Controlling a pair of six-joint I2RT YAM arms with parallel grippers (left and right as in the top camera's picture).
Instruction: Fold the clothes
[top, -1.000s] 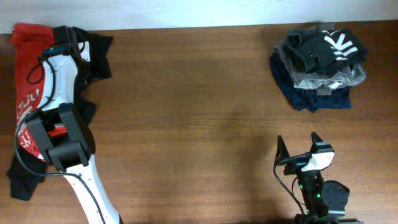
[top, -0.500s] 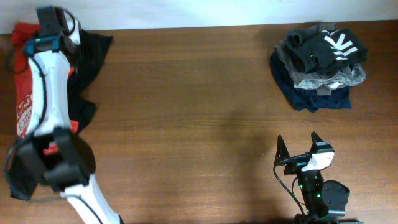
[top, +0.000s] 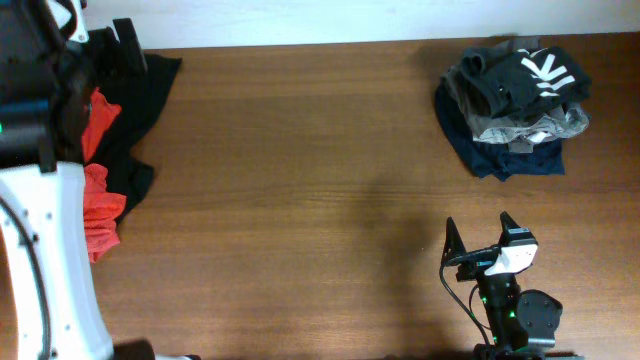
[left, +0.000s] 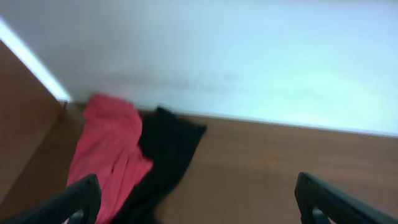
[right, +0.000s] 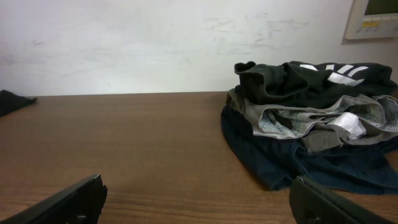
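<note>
- Left jaws: spread wide, empty, above the desk's (top: 300, 200) far left corner.
- Right jaws: spread wide, empty, at the near edge.
- Red shirt (top: 100, 208) and black shirt (top: 150, 92) lie crumpled far left.
- Pile (top: 512, 105) sits far right.

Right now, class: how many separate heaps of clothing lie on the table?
2. A black, grey and navy heap lies at the far right of the table; a red and black heap at the far left, partly under the left arm, which may hide more.
</note>
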